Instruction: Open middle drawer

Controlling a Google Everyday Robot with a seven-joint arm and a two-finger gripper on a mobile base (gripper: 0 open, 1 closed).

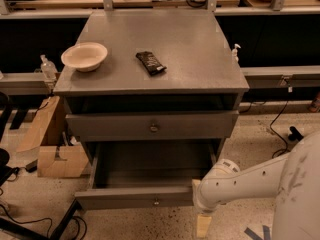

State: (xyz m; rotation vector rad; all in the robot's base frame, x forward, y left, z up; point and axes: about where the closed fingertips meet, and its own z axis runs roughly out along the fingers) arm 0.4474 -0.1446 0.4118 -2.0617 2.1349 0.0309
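The middle drawer [125, 199] of the grey cabinet is pulled far out, and its dark inside [150, 166] holds nothing I can see. Its small round knob [156, 202] sits at the centre of the front. My white arm [250, 181] reaches in from the lower right. The gripper [200, 204] is at the right end of that drawer's front, mostly hidden behind the wrist. Above it, the upper drawer front [150, 126] with its own knob stands a little out from the cabinet, with a dark gap over it.
On the cabinet top [190, 59] are a white bowl [84, 56] and a dark snack bar [150, 63]. A cardboard box [50, 139] and cables lie on the floor to the left. A long bench with a small bottle [47, 66] runs behind.
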